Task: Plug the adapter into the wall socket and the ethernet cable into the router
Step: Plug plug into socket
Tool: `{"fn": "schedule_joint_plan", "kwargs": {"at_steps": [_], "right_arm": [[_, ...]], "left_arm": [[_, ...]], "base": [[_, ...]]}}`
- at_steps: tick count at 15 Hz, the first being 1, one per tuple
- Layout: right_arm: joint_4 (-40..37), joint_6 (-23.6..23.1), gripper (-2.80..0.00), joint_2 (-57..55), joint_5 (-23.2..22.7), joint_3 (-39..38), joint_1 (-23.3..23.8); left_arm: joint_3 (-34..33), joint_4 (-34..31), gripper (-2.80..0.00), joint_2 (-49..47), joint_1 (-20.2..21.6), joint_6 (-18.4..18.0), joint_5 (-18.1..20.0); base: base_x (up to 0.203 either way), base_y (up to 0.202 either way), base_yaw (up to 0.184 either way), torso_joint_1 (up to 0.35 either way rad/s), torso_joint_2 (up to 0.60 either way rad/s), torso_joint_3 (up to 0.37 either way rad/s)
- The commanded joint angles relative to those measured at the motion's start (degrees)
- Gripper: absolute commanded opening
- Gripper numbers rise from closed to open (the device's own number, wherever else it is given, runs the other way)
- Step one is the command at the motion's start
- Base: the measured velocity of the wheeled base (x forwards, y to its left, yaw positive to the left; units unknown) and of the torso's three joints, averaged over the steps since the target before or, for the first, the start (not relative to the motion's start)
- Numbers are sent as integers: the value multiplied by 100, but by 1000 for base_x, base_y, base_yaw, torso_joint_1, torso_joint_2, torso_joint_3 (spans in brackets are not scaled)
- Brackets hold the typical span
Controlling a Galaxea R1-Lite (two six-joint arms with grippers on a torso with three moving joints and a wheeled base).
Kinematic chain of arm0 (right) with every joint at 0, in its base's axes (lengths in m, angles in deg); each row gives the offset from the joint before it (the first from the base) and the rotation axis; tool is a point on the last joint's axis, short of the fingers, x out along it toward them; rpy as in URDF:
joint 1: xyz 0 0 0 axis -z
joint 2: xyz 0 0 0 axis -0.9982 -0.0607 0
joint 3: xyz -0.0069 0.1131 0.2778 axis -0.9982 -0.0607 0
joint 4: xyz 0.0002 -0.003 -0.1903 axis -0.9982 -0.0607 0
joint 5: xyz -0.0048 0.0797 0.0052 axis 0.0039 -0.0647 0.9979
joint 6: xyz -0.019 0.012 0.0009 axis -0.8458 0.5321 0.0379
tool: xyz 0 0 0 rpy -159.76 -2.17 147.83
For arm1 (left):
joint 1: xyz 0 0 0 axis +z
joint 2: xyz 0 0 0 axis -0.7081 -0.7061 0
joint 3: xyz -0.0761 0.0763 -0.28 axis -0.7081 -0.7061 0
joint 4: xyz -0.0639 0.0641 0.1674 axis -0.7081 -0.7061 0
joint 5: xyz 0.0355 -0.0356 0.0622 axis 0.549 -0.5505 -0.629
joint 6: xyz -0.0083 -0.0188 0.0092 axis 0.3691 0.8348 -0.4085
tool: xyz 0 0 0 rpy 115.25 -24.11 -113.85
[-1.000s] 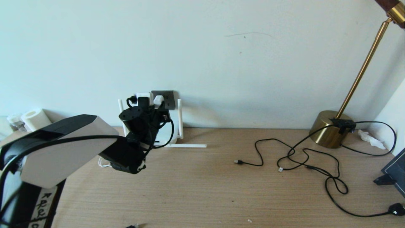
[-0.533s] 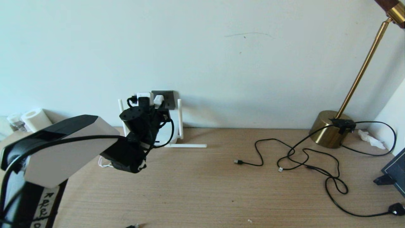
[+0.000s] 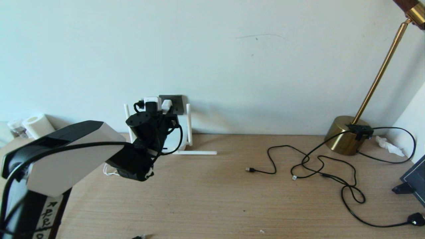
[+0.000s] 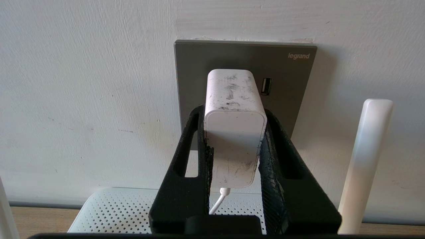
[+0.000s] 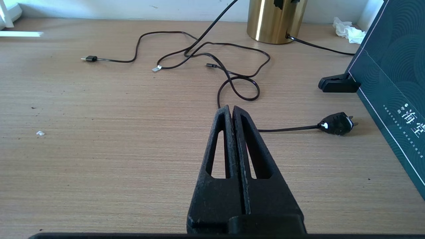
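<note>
My left gripper is shut on the adapter, a scuffed white cube with a thin white cord hanging from it. The adapter's far end sits against the dark grey wall socket; its pins are hidden. In the head view the adapter is at the socket, above the router. The router lies below the adapter, mostly hidden by the arm; one antenna stands beside the socket. A small dark plug end at the near table edge may be the ethernet cable's; I cannot tell. My right gripper hovers shut and empty over the table.
A thin black USB cable tangles with the lamp cord at centre right. A brass lamp base stands at the back right. A dark box leans at the right edge. One router antenna lies flat on the table.
The left arm's elbow has shifted very slightly. The gripper and adapter stay at the socket.
</note>
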Motion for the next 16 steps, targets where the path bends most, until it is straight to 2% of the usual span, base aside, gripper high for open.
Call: {"fn": "schedule_joint_plan", "kwargs": {"at_steps": [1,16], "right_arm": [[1,0,-280,2,0,0,0],[7,0,-280,2,0,0,0]], "left_arm": [[0,47,-280,-18,10,-5,-12],[415,-94,-280,-293,18,-5,-3]], "base": [[0,0,0,0,0,0],[0,0,0,0,0,0]]}}
